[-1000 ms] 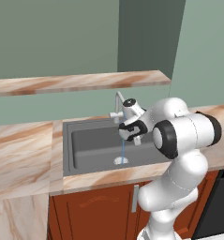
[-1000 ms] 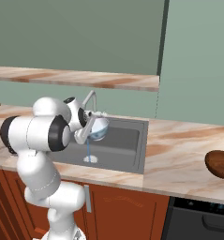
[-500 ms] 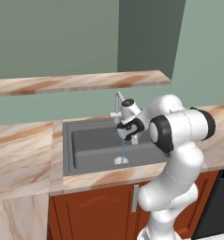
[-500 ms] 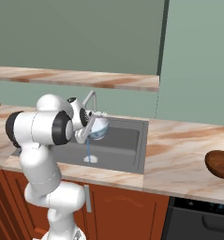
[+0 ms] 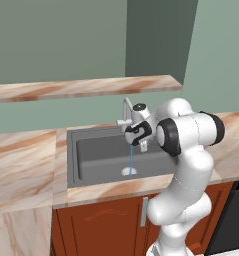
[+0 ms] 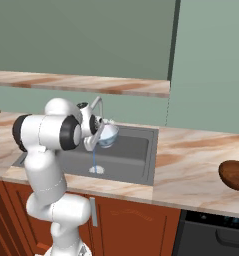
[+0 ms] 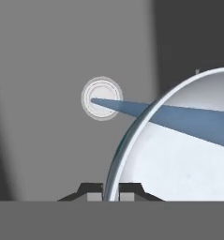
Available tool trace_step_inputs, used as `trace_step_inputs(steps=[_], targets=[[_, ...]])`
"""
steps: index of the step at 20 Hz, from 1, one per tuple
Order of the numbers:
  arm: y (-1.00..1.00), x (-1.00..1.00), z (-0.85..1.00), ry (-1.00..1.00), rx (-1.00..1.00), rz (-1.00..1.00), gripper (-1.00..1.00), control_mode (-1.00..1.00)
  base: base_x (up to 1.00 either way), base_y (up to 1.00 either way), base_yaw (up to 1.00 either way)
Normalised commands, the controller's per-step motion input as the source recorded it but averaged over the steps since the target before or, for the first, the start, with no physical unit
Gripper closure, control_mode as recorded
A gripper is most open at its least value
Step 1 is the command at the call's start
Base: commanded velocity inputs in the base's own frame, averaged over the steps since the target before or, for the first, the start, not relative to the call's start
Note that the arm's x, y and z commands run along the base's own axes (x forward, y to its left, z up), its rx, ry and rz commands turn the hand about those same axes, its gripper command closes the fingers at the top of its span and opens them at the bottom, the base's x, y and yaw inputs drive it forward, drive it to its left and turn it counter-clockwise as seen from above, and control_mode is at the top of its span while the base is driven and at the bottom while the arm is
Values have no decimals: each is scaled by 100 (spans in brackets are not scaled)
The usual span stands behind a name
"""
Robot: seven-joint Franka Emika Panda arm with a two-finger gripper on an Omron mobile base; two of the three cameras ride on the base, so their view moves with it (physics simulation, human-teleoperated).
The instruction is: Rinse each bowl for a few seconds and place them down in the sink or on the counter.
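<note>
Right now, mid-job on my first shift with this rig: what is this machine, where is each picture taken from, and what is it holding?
It is a white robot arm on a driving base, in a rendered kitchen. Two pictures come from cameras on the base, behind the arm to its left and right; the third looks along the gripper itself. The arm reaches over the dark sink set in the marble counter. The gripper is shut on the rim of a pale bowl, held over the basin beside the faucet. A thin blue stream of water falls to the drain. A brown object lies on the counter farther right; I cannot tell what it is.
</note>
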Motion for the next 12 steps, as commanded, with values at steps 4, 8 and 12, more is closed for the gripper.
trace_step_inputs(steps=[4, 8, 12], targets=[[-29, -3, 9, 4, 13, 0, 100, -100, 0, 0, 0], [-33, -17, 14, 3, 11, -1, 100, -100, 0, 0, 0], [-29, -23, 22, 0, 5, -1, 100, -100, 0, 0, 0]])
